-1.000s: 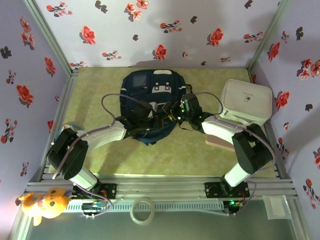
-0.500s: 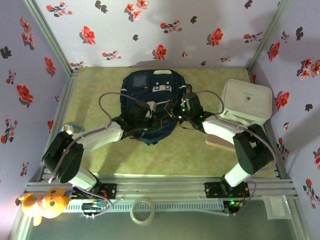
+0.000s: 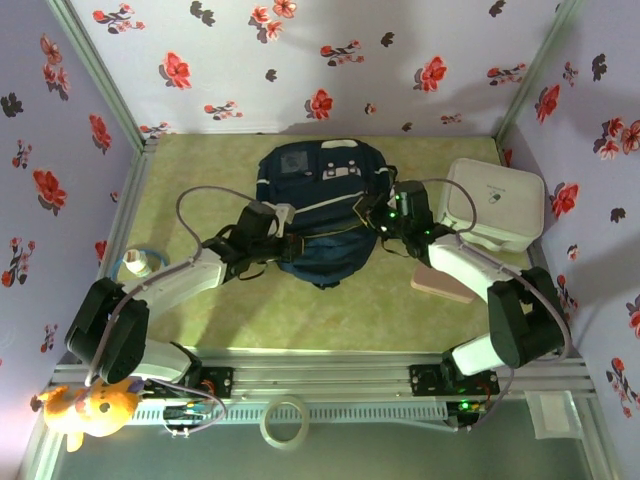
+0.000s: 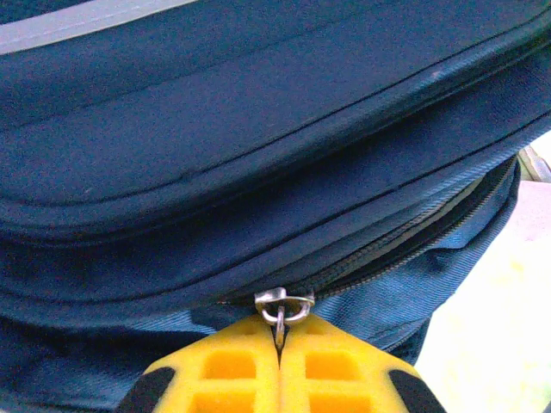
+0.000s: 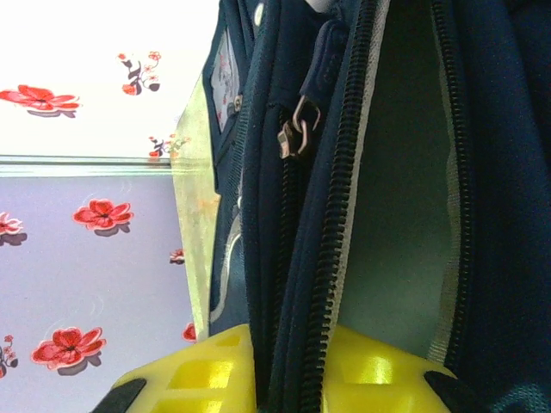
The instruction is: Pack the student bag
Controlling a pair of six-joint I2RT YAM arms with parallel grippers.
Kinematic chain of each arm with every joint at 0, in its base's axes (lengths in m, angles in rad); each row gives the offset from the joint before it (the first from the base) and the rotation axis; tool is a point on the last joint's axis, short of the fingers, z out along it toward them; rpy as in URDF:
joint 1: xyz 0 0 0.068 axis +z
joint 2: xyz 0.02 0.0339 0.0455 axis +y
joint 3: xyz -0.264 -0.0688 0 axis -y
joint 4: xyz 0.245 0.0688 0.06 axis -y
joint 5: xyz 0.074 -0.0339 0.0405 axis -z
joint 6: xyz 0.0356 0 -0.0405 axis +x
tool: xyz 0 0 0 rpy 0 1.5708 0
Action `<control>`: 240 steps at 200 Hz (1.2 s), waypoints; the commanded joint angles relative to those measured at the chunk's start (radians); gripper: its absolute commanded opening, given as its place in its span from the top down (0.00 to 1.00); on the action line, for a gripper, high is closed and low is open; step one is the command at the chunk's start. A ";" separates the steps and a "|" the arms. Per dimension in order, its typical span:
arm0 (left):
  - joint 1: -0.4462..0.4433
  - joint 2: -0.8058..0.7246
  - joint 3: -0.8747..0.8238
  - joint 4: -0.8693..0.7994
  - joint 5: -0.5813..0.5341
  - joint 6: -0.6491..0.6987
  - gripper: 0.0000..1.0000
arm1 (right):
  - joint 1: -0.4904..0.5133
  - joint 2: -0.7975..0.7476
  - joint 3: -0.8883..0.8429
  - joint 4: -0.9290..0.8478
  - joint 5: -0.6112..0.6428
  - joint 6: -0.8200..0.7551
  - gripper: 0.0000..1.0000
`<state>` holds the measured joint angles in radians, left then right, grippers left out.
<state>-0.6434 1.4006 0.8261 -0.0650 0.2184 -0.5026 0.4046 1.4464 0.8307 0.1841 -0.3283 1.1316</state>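
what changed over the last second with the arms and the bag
The left pincer, shut on the zipper pull, swung out to the left. The right pincer closed on the opening edge of the student bag and drew right, spreading the bag wider. The white box stayed put.

student bag [image 3: 325,255]: navy, grey stripe, white patches; lining ahead of right gripper [image 5: 288,344] pale grey-green. left gripper [image 4: 280,340] and right gripper pads: yellow. zipper pull [image 4: 284,303] at left tips: silver. box [image 3: 493,203] beside right gripper: white. walls [image 3: 250,60]: lilac, red/dark flowers. table [image 3: 200,180]: yellow-green.
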 commanded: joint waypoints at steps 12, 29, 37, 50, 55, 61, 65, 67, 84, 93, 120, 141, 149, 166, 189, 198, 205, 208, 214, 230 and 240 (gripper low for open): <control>0.038 -0.040 -0.001 -0.022 -0.064 0.080 1.00 | -0.053 -0.045 -0.016 0.037 0.072 -0.032 0.81; 0.032 -0.042 0.021 -0.025 -0.051 0.099 1.00 | -0.053 -0.043 -0.021 0.060 0.053 -0.018 0.77; 0.025 -0.043 0.034 -0.025 -0.046 0.108 1.00 | -0.053 -0.041 -0.025 0.074 0.043 -0.001 0.73; 0.011 -0.042 0.059 -0.027 -0.038 0.119 1.00 | -0.049 -0.039 -0.035 0.095 0.033 0.034 0.64; 0.003 -0.038 0.068 -0.027 -0.035 0.121 1.00 | -0.044 -0.040 -0.039 0.102 0.031 0.047 0.61; -0.004 -0.034 0.078 -0.025 -0.030 0.124 1.00 | -0.040 -0.038 -0.047 0.112 0.032 0.065 0.57; -0.010 -0.029 0.087 -0.025 -0.026 0.125 1.00 | -0.036 -0.038 -0.050 0.117 0.032 0.074 0.55; -0.014 -0.028 0.091 -0.024 -0.025 0.125 1.00 | -0.032 -0.038 -0.053 0.121 0.034 0.079 0.54; -0.041 -0.009 0.122 -0.022 -0.017 0.131 1.00 | 0.001 -0.035 -0.064 0.127 0.047 0.118 0.44; -0.054 0.001 0.136 -0.018 -0.014 0.131 1.00 | 0.018 -0.033 -0.065 0.124 0.052 0.138 0.41; -0.089 0.039 0.170 -0.005 -0.001 0.130 1.00 | 0.056 -0.029 -0.063 0.134 0.066 0.193 0.41; -0.109 0.068 0.201 -0.012 0.010 0.141 1.00 | 0.088 -0.019 -0.043 0.106 0.092 0.220 0.42; -0.115 0.077 0.216 -0.025 0.015 0.151 1.00 | 0.098 -0.011 -0.037 0.098 0.095 0.232 0.43; -0.116 0.091 0.264 -0.101 0.022 0.177 1.00 | 0.112 -0.002 -0.039 0.126 0.112 0.240 0.49; -0.114 0.090 0.317 -0.214 0.014 0.214 1.00 | 0.114 -0.010 -0.032 0.125 0.140 0.203 0.64; -0.113 0.086 0.330 -0.254 0.001 0.229 1.00 | 0.111 -0.016 -0.025 0.115 0.150 0.182 0.69; -0.111 0.083 0.336 -0.280 -0.012 0.241 1.00 | 0.108 -0.024 -0.020 0.107 0.159 0.168 0.73; -0.111 0.081 0.337 -0.291 -0.018 0.245 1.00 | 0.106 -0.025 -0.016 0.103 0.161 0.162 0.74; -0.106 0.073 0.337 -0.310 -0.030 0.255 1.00 | 0.102 -0.031 -0.013 0.100 0.161 0.151 0.76; -0.091 0.053 0.323 -0.343 -0.057 0.279 1.00 | 0.084 -0.048 -0.007 0.098 0.161 0.133 0.81; -0.080 0.037 0.310 -0.365 -0.077 0.305 1.00 | 0.072 -0.061 -0.006 0.101 0.161 0.123 0.82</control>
<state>-0.7452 1.5055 1.1103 -0.3523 0.1833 -0.2840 0.5102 1.4338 0.7948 0.2871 -0.2237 1.3155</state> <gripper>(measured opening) 0.040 0.197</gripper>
